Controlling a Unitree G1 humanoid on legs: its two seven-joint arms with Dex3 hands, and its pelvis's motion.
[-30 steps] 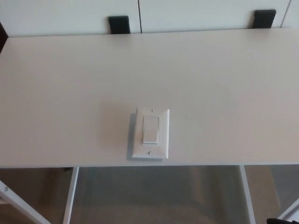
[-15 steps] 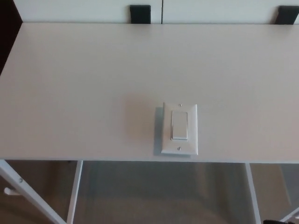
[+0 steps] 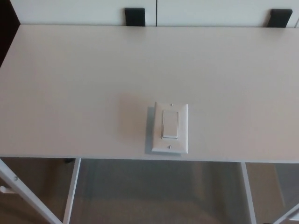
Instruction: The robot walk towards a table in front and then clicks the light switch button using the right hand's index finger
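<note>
The table is cut off at the right edge of the head view, so its right end is not seen. Two black blocks behind the far edge are wholly in view below the top border, and what they are cannot be told. The white frame legs under the table are cut off at the bottom border. On the light switch, two small marks, above and below the rocker, are too small to be identified, and which way the rocker is pressed cannot be judged
</note>
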